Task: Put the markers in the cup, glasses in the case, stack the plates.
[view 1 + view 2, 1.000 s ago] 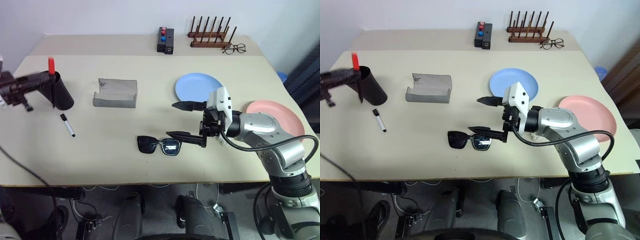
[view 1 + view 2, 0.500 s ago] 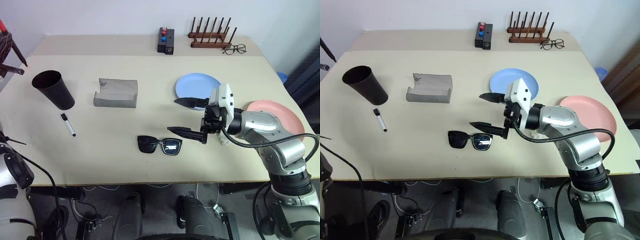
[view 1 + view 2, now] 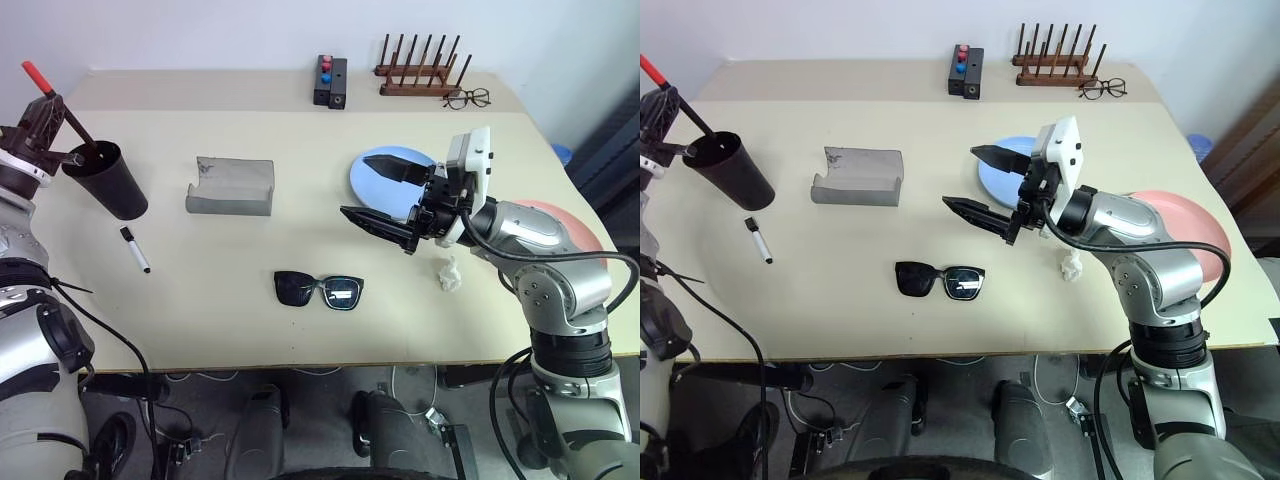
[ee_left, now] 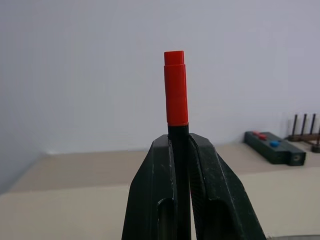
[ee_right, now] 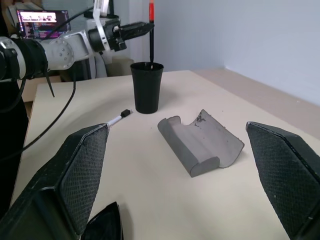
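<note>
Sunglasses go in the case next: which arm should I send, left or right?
Right. The right gripper hangs open beside the light blue plate, beyond the sunglasses, with the open grey case nearby. The left gripper is shut on the red-capped marker, busy at the cup.

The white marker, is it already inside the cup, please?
No, the white marker lies flat on the table, beside the cup.

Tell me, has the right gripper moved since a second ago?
Yes. The right gripper has risen away from the sunglasses and now hangs beside the light blue plate, jaws open.
</note>
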